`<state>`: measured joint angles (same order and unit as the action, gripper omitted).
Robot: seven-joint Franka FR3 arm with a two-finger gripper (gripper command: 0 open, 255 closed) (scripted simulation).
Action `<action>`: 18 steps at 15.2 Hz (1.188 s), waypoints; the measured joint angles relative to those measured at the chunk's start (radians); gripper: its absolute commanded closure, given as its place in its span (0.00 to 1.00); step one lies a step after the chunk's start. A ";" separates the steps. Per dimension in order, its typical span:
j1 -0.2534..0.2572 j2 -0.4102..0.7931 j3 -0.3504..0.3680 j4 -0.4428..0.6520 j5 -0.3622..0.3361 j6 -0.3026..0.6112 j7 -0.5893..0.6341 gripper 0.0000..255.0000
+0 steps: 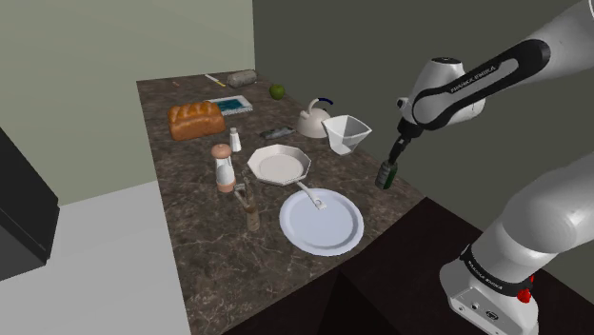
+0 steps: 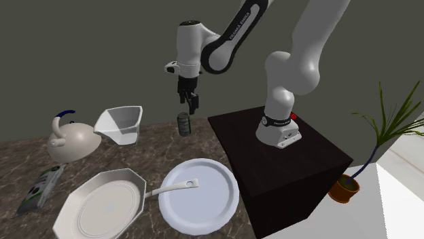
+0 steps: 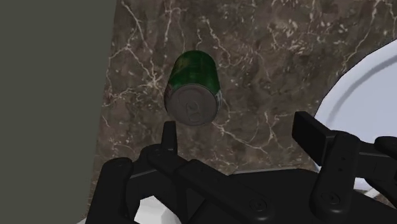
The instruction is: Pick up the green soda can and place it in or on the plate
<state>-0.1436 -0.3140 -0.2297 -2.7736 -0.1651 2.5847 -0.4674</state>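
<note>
The green soda can (image 1: 386,175) (image 2: 183,123) stands upright on the dark marble counter, close to the counter's edge by the stand. In the wrist view the green soda can (image 3: 193,89) shows its grey top. My gripper (image 1: 398,150) (image 2: 189,102) (image 3: 240,135) hangs just above it, open, with its fingers apart and touching nothing. The round white plate (image 1: 328,238) (image 2: 204,207) (image 3: 375,89) lies on the counter a short way from the can, towards the shoulder view's left. A white pan's handle (image 1: 309,195) reaches over the plate's rim.
An octagonal white pan (image 1: 279,164), a white square bowl (image 1: 346,133) and a white kettle (image 1: 312,119) stand behind the plate. Shakers (image 1: 226,171), a small bottle (image 1: 251,205) and a bread loaf (image 1: 197,119) lie further left. The dark stand (image 2: 285,163) borders the counter beside the can.
</note>
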 measured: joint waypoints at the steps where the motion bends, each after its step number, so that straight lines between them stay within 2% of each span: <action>1: -0.003 0.042 -0.013 0.003 -0.002 0.041 -0.015 0.00; 3: -0.006 0.137 -0.038 0.020 0.006 0.124 -0.049 0.00; 9: 0.003 0.275 -0.056 0.026 0.050 0.259 -0.096 0.00; 12: 0.007 0.315 -0.056 0.033 0.075 0.291 -0.113 0.00; 18: 0.008 0.324 -0.055 0.033 0.081 0.300 -0.117 0.00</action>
<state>-0.1355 0.0098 -0.2845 -2.7404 -0.0838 2.8848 -0.5840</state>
